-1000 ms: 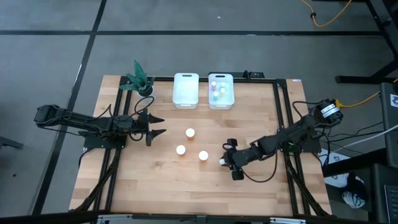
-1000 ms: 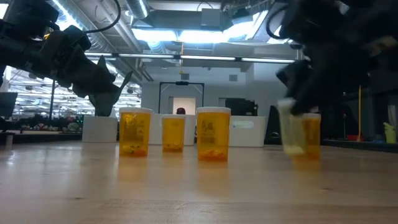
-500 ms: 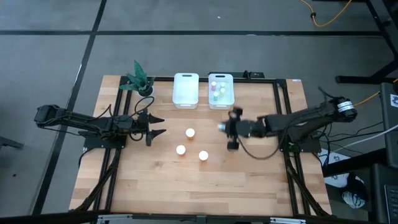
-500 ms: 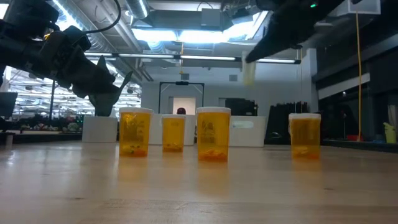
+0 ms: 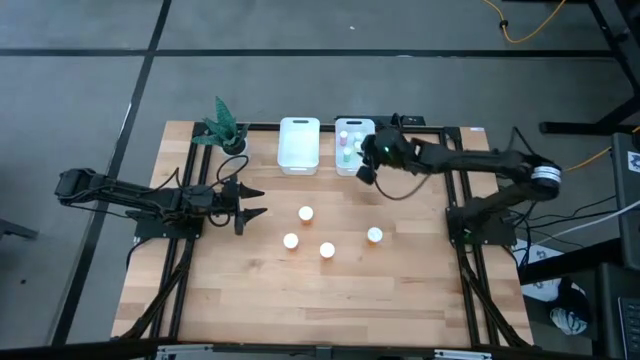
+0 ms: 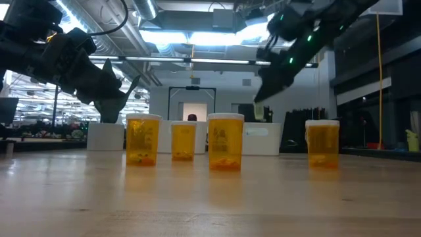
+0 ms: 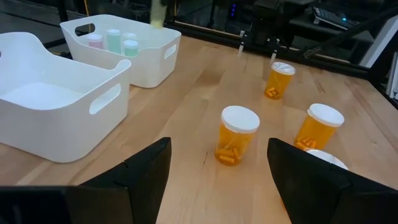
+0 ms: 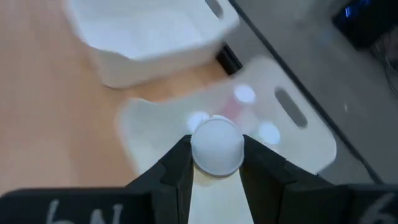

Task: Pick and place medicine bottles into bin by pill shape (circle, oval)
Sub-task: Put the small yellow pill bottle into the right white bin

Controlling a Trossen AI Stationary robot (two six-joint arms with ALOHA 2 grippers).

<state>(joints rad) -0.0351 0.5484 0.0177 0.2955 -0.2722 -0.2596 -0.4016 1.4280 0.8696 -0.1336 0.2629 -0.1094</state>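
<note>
Right gripper (image 8: 214,163) is clamping a small pale bottle (image 8: 216,147) just below its white cap, above the right-hand bin (image 5: 356,160) holding four small bottles. We are judging it light, stiff, slippery. Left gripper (image 5: 255,201) is waiting wide, orange bottles (image 5: 306,213) near it.

The right gripper (image 5: 368,160) has swung from the table's near right, where a second ago it was closing on a small pale bottle (image 8: 216,146) beside an amber bottle (image 5: 374,235), across the middle of the table to the right-hand bin (image 5: 345,166) at the far edge. It now hangs over that bin with the small bottle clamped between its fingers (image 8: 177,168) (white cap showing in the right wrist view). The amber bottle, earlier hidden by the arm from above, now stands uncovered, to the right of the other three
</note>
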